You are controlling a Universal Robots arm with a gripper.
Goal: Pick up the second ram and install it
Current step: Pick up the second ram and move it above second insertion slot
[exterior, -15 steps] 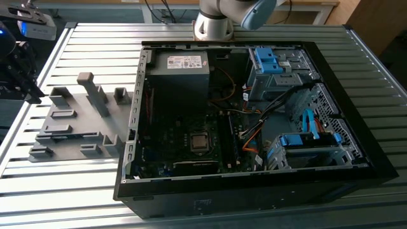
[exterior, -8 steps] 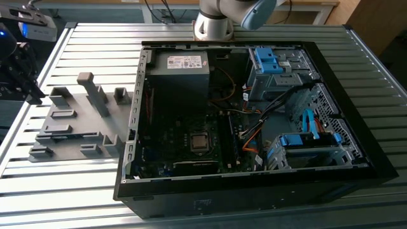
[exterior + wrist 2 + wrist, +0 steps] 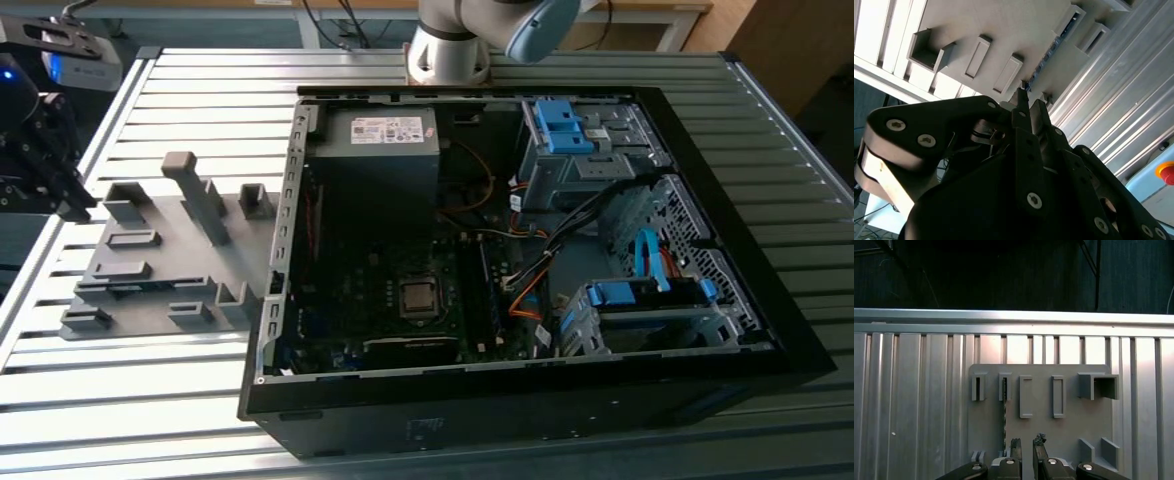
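Claw (image 3: 1027, 442): the two dark fingers stand a small way apart with bare grey plate showing through the gap. Nothing is held between them.
Second ram (image 3: 1004, 415): a thin dark stick standing on its long edge in a narrow slot of the holder plate. In the second wrist view, the second ram (image 3: 1054, 47) shows as a dark blue-green strip running away from the fingertips.
Claw to ram: the near end of the stick lies well below the fingertips (image 3: 1015, 444) and outside the gap. They do not touch.
Holder plate (image 3: 1069, 432): a flat grey plate with raised blocks and several slots. In the exterior view the holder plate (image 3: 174, 250) lies at the exterior view's left, just beside the case.
Bench (image 3: 160, 400): ribbed silver metal that carries both the plate and the case.
Computer case (image 3: 467, 410): black, lying open on its side from the centre to the exterior view's right, with the board, cables and blue drive brackets exposed.
Arm base (image 3: 447, 50): stands at the upper centre of the exterior view, behind the case.
Red button (image 3: 1168, 174): sits beyond the bench edge in the second wrist view.
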